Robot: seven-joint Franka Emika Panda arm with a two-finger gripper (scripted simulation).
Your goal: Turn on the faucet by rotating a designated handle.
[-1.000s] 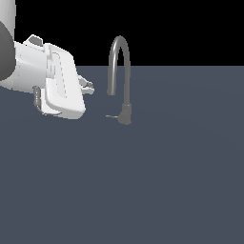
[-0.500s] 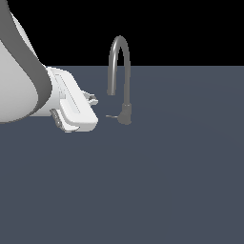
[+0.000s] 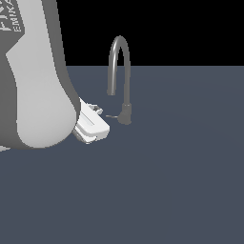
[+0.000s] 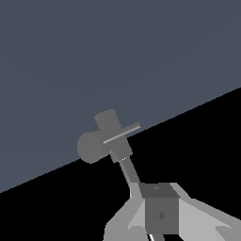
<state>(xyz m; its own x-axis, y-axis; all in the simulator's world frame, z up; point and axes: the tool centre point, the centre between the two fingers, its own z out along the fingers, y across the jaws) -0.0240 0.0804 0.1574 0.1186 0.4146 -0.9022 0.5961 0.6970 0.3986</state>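
The faucet (image 3: 125, 113) is a dull-grey tap with a tall arched spout and a short round base, standing on the dark grey floor. Its handle (image 3: 112, 116) is a thin rod pointing from the base toward the exterior view's left. My gripper (image 3: 97, 110) is just left of the handle's tip, a small gap apart, with its fingers together and empty. In the wrist view the faucet (image 4: 111, 123) lies ahead of the gripper (image 4: 160, 209), and the handle (image 4: 122, 133) shows as a light thin rod across the base.
My large white-and-grey arm (image 3: 35, 81) fills the exterior view's left side. The flat dark grey floor (image 3: 181, 171) ends at a black background behind the faucet.
The arm has swung down and toward the exterior view's right, bringing the gripper close to the handle's tip. The faucet and handle have not moved.
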